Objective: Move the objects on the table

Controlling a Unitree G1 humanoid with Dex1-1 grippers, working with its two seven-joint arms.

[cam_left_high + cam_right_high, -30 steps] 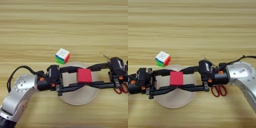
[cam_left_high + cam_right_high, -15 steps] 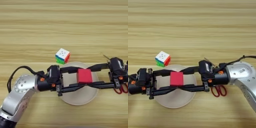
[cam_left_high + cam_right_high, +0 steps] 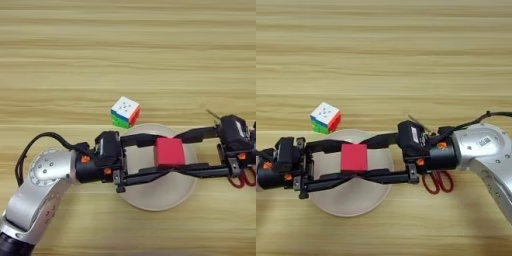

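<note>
scissors (image 3: 437,181) mostly hidden under right arm; both end effectors spread (interleaved) around red cube (image 3: 169,152).

Solid cube (image 3: 169,152) held above plate (image 3: 155,197), puzzle cube (image 3: 125,112) just beyond its far-left rim, scissors (image 3: 436,181) right, clear of plate.

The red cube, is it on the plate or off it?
Off it, held well above it. The plain solid red cube sits over the round off-white plate, between the black fingers of both grippers; it is not touching the plate.
</note>
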